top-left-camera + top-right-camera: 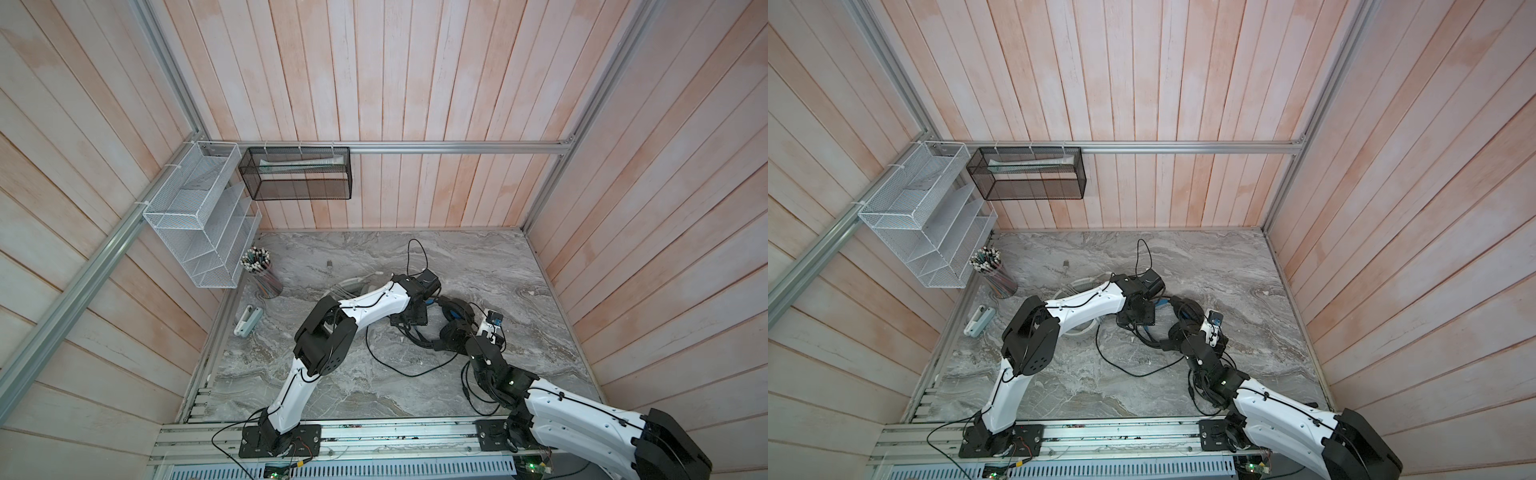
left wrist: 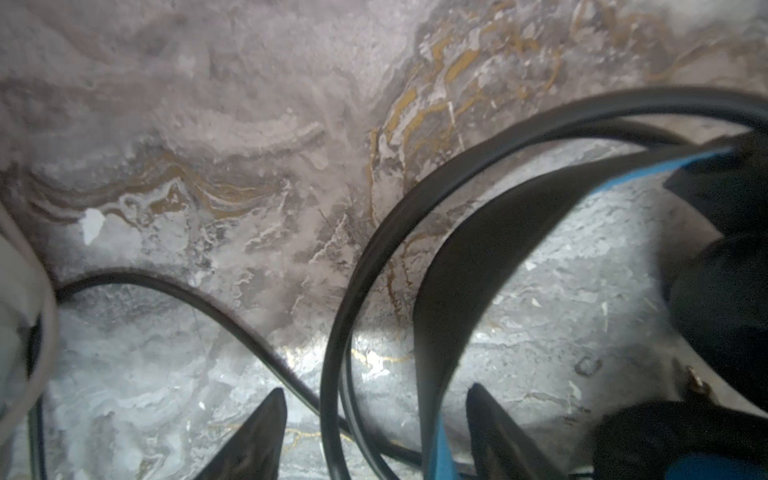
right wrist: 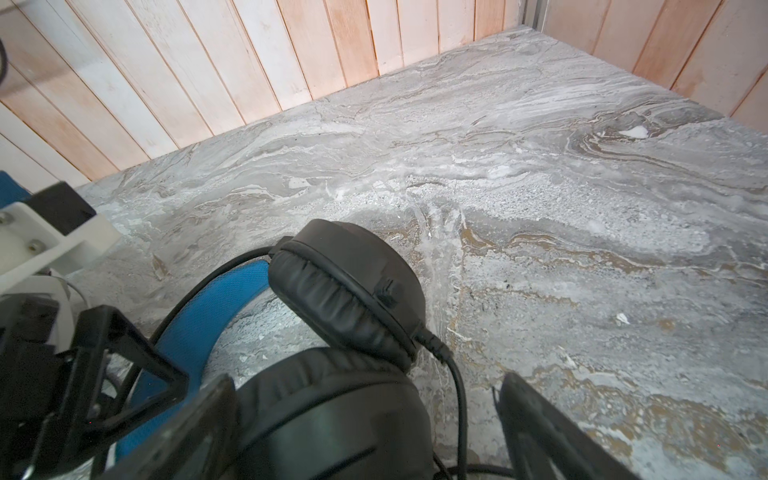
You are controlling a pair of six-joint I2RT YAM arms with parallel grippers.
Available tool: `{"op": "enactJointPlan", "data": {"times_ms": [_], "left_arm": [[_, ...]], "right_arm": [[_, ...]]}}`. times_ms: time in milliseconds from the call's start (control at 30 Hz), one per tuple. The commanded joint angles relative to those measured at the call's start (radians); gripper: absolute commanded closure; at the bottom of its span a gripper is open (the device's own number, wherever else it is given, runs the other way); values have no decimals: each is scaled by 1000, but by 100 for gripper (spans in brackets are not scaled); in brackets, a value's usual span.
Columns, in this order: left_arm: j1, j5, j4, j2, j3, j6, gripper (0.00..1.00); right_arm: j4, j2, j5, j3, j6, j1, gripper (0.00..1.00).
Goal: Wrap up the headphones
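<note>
Black headphones point(image 3: 345, 291): on desk point(image 1: 478, 266), right of centre. Left end effector point(image 2: 376, 392): jaws apart, straddling cable point(image 2: 334, 357) and blue-lined headband point(image 2: 478, 270), not clamped. Right end effector point(image 3: 365, 380): wide open around ear cup point(image 3: 332, 415). White headphones point(image 1: 353, 284): largely hidden under left arm.

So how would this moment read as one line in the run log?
task: wrap black headset | left gripper: open, straddling black cable and blue-lined headband | right gripper: open around ear cup | held: nothing

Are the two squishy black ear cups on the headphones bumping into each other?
Touching. The right wrist view shows the padded edge of the upper ear cup resting against the lower ear cup, with no gap between them.
</note>
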Motion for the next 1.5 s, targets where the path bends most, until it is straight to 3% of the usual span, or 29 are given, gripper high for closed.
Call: {"op": "enactJointPlan", "data": {"times_ms": [0,633,1133,1467], "left_arm": [[-2,-7,-7,29,8,3,34],[-2,-17,25,76,-22,16,59],[4,-52,42,57,-79,22,100],[5,-90,150,-114,-107,52,100]], "right_arm": [[7,-24,12,-18,5,-3,0],[24,-26,-3,-22,-7,-5,0],[30,-25,-3,-24,-10,-3,0],[48,-25,-13,-28,-23,-3,0]]}}
